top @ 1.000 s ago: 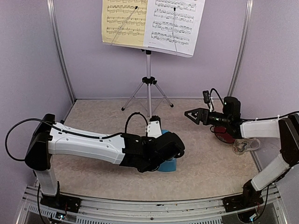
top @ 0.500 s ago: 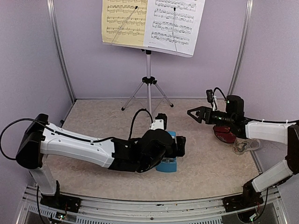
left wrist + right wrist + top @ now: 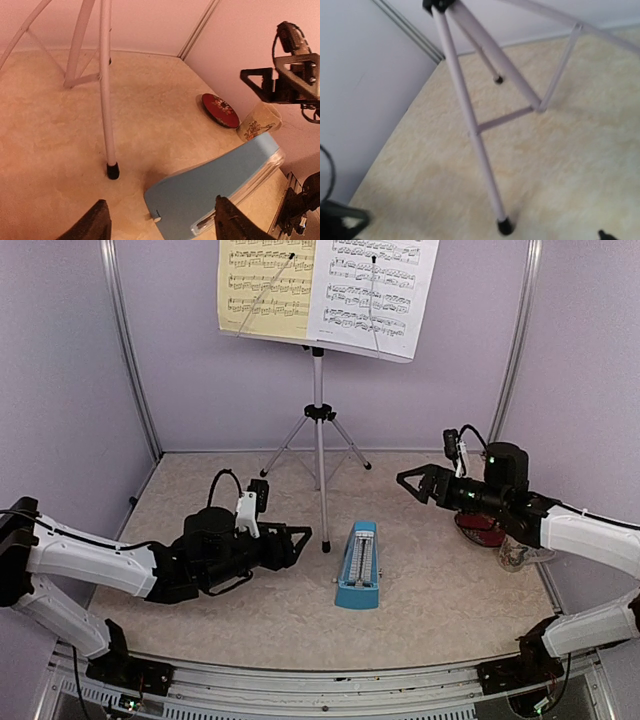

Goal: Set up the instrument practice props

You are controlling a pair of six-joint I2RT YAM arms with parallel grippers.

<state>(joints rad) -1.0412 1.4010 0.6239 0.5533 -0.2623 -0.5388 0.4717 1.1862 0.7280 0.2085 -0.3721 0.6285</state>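
Metronome [image 3: 358, 565], blue and pyramid-shaped, stands on the beige mat [image 3: 440, 600] just ahead of the left gripper [image 3: 297, 540]. It is clear of the fingertips [image 3: 95, 222], which are spread wide and hold nothing. The right gripper [image 3: 408, 483], likewise wide and empty, hovers to the right of the silver tripod music stand [image 3: 318, 430], which carries a yellow sheet [image 3: 265, 285] and a white sheet [image 3: 372, 295].

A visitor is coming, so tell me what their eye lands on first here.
The music stand at the back centre dominates, with a yellow sheet and a white sheet side by side on it. In front of it stands a blue metronome, the open left gripper to its left and the open right gripper farther right.
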